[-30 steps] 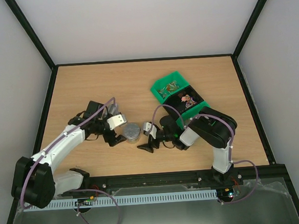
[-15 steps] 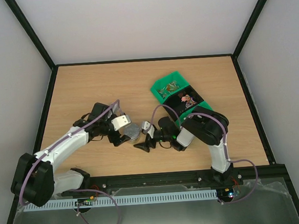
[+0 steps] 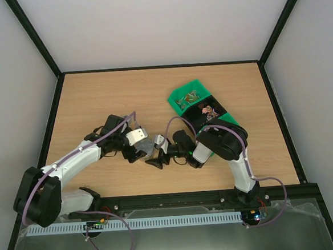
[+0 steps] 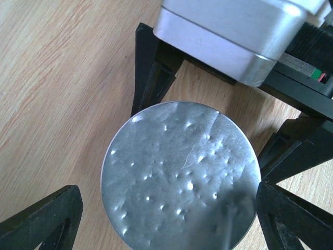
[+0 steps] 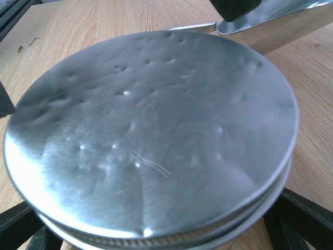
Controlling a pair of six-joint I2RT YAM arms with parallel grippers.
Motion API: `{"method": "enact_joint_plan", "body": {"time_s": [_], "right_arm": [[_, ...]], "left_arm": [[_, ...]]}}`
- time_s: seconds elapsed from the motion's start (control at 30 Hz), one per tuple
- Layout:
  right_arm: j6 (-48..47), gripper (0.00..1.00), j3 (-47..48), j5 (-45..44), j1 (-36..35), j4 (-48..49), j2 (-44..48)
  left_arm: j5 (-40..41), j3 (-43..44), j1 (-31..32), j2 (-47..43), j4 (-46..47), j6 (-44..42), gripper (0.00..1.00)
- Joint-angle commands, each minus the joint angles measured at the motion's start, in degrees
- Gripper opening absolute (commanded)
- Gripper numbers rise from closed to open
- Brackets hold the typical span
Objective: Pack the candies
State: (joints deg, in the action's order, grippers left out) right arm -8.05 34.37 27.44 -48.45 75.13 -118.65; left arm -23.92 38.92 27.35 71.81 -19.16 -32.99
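Wooden desk (image 3: 96, 101) carries a tin (image 3: 148, 146); left gripper (image 4: 171, 221) and right gripper (image 5: 161, 232) straddle it, both spread. Best: one clamps the body squarely, the other takes the lid (image 4: 182, 177) by its rim.

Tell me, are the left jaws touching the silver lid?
Cannot tell. In the left wrist view, table shows between one left finger and the lid, but the other finger seems to meet its rim.

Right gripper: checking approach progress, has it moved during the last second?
Yes. The right gripper has shifted left, farther from the green bin, toward the silver tin.
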Motion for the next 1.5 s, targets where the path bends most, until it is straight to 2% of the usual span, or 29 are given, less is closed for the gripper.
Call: {"method": "enact_joint_plan", "body": {"time_s": [0.0, 0.33, 0.57, 0.9, 1.13, 1.47], "right_arm": [[0.66, 1.00, 0.93, -0.81, -0.60, 4.06, -1.70], [-0.50, 0.88, 0.53, -0.01, -1.21, 4.68, -2.39], [-0.06, 0.81, -0.32, 0.33, -1.20, 4.69, -2.37], [1.06, 0.74, -0.53, -0.04, -1.16, 4.68, -2.20], [0.92, 0.70, -0.74, 0.26, -1.21, 4.36, -2.42], [1.71, 0.70, -0.43, 0.80, -1.16, 4.15, -2.80]], "left_arm": [[-0.17, -0.86, 0.41, 1.43, 0.97, -0.41, 0.93], [0.63, -2.19, 0.86, -0.48, 1.35, -0.77, 0.93], [1.95, -2.49, 1.90, -0.67, 2.10, -0.88, 0.98], [2.98, -4.08, 2.66, 0.62, 5.31, 1.25, 0.99], [2.56, -4.61, 2.70, 0.15, 4.29, -0.08, 1.00], [0.02, -5.88, 2.64, -0.93, 5.19, -1.17, 0.99]]}}
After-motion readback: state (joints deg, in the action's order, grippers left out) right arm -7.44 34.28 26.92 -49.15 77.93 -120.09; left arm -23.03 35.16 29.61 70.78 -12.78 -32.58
